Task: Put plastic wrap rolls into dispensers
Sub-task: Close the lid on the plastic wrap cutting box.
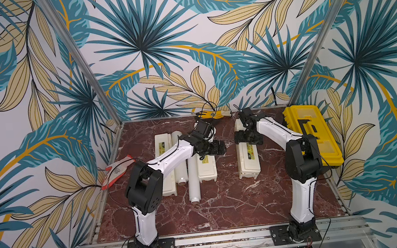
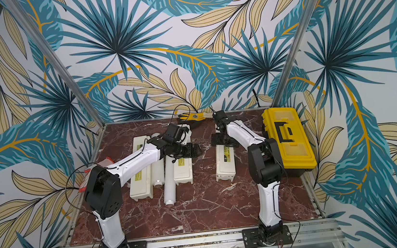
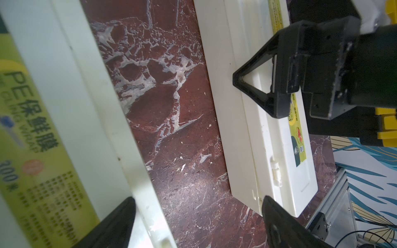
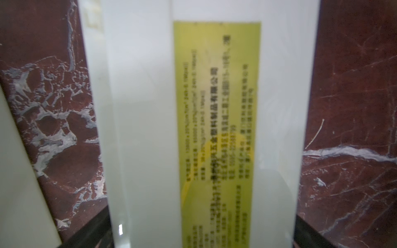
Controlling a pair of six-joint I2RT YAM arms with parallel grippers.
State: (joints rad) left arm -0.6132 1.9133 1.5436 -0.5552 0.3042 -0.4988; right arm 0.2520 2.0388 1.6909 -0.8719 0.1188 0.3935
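Observation:
Three cream dispensers lie closed on the marble table: the left dispenser [image 1: 167,180], the middle dispenser [image 1: 207,169] and the right dispenser [image 1: 248,162]. Two plastic wrap rolls lie between the left and middle dispensers, the far roll [image 1: 180,161] and the near roll [image 1: 193,183]. My left gripper [image 1: 221,149] hangs open and empty over the middle dispenser's right edge [image 3: 64,107] and the marble beside it. My right gripper [image 1: 248,137] is low over the right dispenser [image 4: 139,107], open, with one finger on each side of its labelled lid.
A yellow toolbox [image 1: 311,132] stands along the table's right edge, close behind the right arm. A red and white glove [image 1: 117,171] lies on the left edge. A yellow glove [image 1: 212,114] lies at the back. Bare marble [image 1: 226,207] stretches across the front.

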